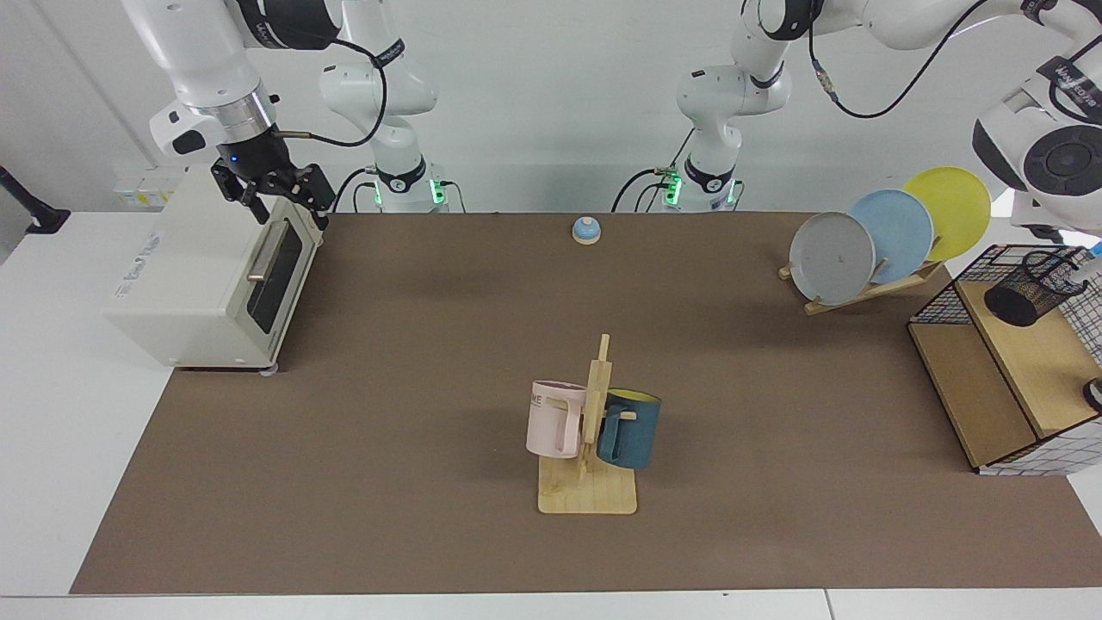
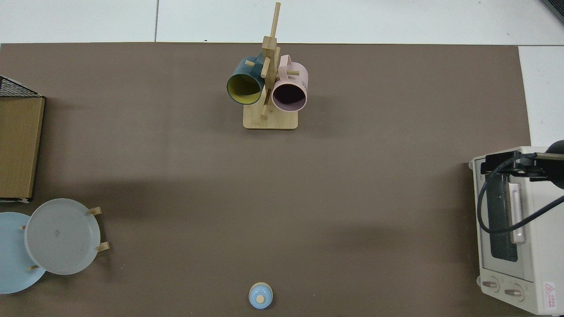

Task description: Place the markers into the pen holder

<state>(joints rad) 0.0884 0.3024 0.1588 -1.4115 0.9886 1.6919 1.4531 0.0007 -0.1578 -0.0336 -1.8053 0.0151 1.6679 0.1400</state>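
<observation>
The brown mat (image 1: 413, 362) lies mostly bare, open on both sides of the mug rack (image 1: 588, 448) at near centre. The toaster oven (image 1: 207, 275) sits on its far-left edge, faint print on its side unreadable. The wire basket (image 1: 1016, 362) stands at the right edge with the pen holder (image 1: 1033, 288) tilted on its shelf. The right gripper (image 1: 288, 211) hangs over the oven's top corner, fingers apart and empty. The pink mug (image 1: 555, 419) reads "ME". A blue tip just right of the holder may be the marker (image 1: 1095, 251); the left gripper is out of frame.

pen holder (image 1: 1033, 288) – black wire mesh | table mat (image 1: 430, 387) – matt (brown)
</observation>
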